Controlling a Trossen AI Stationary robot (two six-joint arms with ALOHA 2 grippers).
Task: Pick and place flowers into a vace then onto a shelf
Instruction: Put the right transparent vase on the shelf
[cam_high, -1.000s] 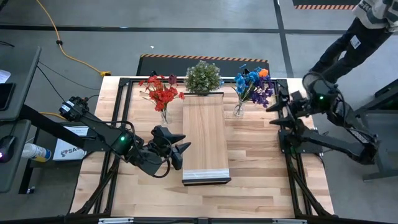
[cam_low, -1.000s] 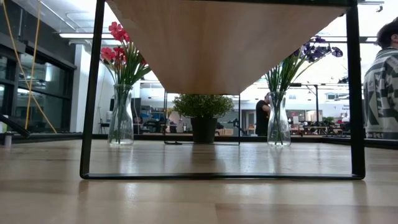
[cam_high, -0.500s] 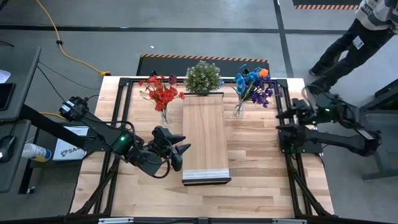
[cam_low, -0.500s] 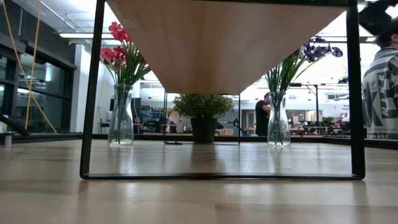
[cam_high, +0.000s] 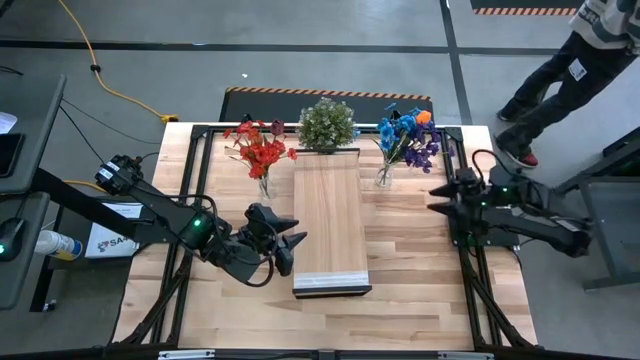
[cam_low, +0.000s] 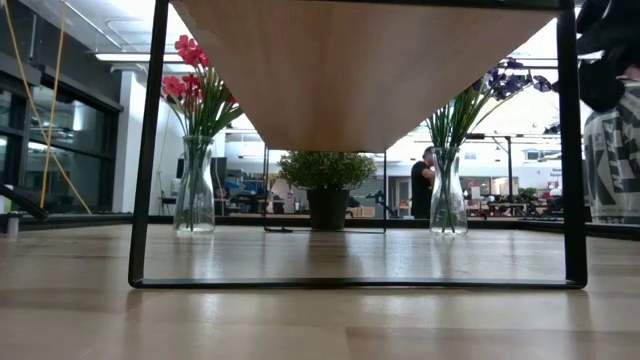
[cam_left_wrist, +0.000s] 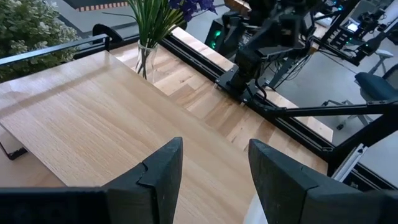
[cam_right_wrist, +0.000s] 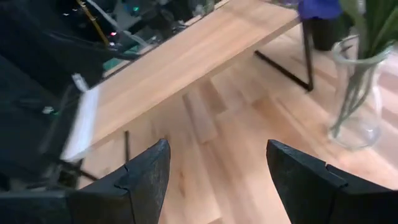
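Standing in two clear glass vases on the desk (cam_high: 400, 260), the flowers are seen on either side of the shelf (cam_high: 330, 215): the red flowers (cam_high: 259, 147) are held in the vase (cam_high: 264, 186) just beside the shelf's left edge, and the blue, purple and orange flowers (cam_high: 408, 136) in the vase (cam_high: 384, 176) just beside its right edge. Both vases are set on the desk itself, near the shelf's far end, and nothing is seen resting on the plank's bare top. A bushy green potted plant (cam_high: 326, 124) is placed at the far end of the shelf, between the two bunches. The left gripper (cam_high: 287, 246) is held high over the desk just beside the shelf's left edge, toward its near end, its fingers (cam_left_wrist: 163, 167) spread apart and nothing caught between them. The right gripper (cam_high: 440, 198) is positioned at the desk's right edge, pointed inward toward the shelf and the blue bunch's vase, its fingers (cam_right_wrist: 148, 170) likewise parted wide and empty. From desk height, both vases are seen upright beyond the shelf's dark metal legs. A person (cam_high: 565, 60) is seen on the floor beyond the desk's far right corner.
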